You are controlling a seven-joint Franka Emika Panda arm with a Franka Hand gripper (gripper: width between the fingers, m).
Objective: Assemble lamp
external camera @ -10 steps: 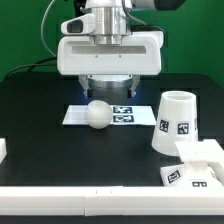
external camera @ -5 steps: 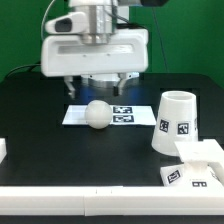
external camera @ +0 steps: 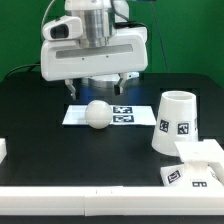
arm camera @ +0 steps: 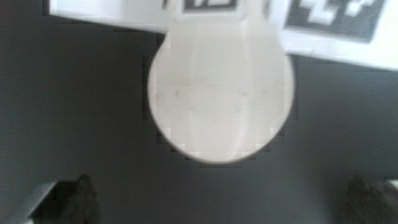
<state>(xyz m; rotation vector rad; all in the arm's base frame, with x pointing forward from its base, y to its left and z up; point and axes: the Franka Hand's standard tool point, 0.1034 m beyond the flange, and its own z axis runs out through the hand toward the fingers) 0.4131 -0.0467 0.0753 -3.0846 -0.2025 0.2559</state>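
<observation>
We see the gripper (external camera: 100,89) spread wide and empty, hovering above the bulb (external camera: 97,114), which seems to rest partly on the marker board (external camera: 72,116).

Black bench (external camera: 40,125) lies free across the exterior view's left of the bulb (external camera: 97,115), wide passage there. On the exterior view's right, upright shade (external camera: 175,122) and base (external camera: 203,160) crowd that side, leaving a narrower gap beside the bulb. End effector (external camera: 97,90) hangs above bulb, jaws spread wider than it.
</observation>
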